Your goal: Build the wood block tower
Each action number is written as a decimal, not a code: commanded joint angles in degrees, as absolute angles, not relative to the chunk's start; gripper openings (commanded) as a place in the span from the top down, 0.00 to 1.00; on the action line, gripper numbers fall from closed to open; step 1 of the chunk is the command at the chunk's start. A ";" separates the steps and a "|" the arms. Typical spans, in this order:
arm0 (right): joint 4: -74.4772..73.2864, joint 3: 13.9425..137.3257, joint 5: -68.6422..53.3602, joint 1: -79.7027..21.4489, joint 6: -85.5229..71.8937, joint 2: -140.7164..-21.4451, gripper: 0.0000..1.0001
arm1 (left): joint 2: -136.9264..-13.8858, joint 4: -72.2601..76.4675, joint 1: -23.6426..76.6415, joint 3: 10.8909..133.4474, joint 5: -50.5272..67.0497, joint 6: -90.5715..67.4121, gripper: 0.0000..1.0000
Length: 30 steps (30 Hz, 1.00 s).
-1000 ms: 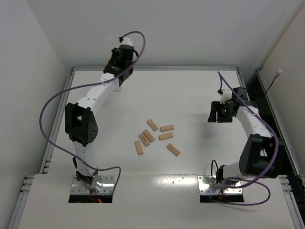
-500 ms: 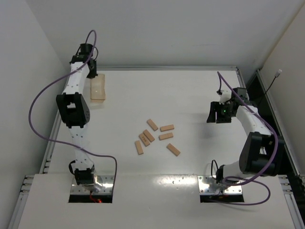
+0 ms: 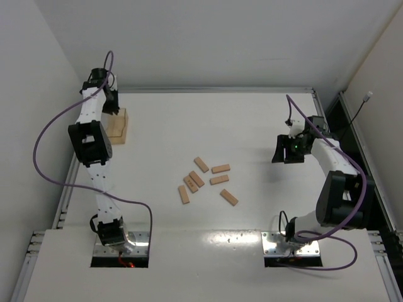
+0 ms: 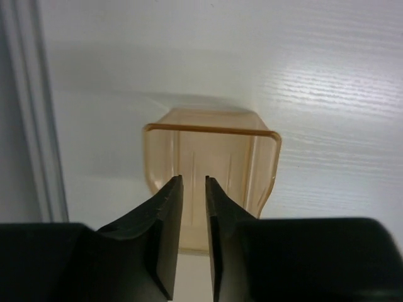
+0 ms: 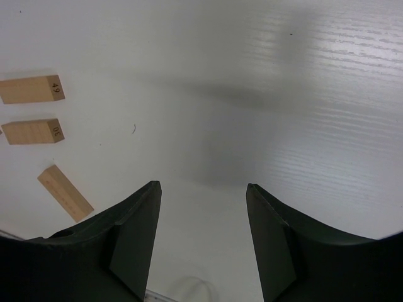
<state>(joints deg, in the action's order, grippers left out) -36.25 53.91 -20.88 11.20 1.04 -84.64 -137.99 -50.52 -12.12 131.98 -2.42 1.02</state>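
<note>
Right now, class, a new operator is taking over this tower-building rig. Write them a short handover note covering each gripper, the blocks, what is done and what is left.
Left gripper: at the far left corner of the table, over the amber plastic container. Its jaws are nearly closed, and I cannot tell whether they pinch its wall.
Right gripper: jaws open and empty, above bare table to the right of the blocks.
Wood blocks: loose and lying flat mid-table, none stacked.
Done: the blocks are out on the table.
Left: the whole tower.
</note>
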 commanded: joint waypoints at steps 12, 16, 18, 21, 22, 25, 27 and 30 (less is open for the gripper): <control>-34.89 54.93 -22.85 11.07 0.79 -84.73 0.46 | -128.69 -36.49 -15.21 119.64 5.71 -0.18 0.44; -34.89 54.93 -23.99 10.55 1.31 -84.73 0.46 | -124.02 -36.73 -15.21 121.28 6.50 -0.70 0.40; -34.89 54.41 -23.99 10.55 1.32 -84.12 0.46 | -120.78 -37.27 -15.21 121.82 8.34 -0.70 0.40; -34.37 53.88 -24.61 10.55 1.32 -83.41 0.46 | -115.33 -37.27 -14.68 122.34 11.86 -1.23 0.40; -34.37 53.88 -24.61 10.55 1.32 -83.41 0.46 | -114.01 -37.27 -14.07 122.34 12.82 -1.75 0.40; -34.37 53.26 -24.61 10.55 1.32 -82.79 0.48 | -109.01 -39.37 -11.27 121.21 16.87 -1.76 0.40; -34.37 53.26 -24.61 10.55 1.32 -82.27 0.48 | -106.71 -43.04 -7.84 119.37 17.67 1.04 0.40; -34.37 53.26 -25.31 10.55 1.93 -81.65 0.48 | -100.21 -43.86 2.00 107.79 16.09 4.65 0.40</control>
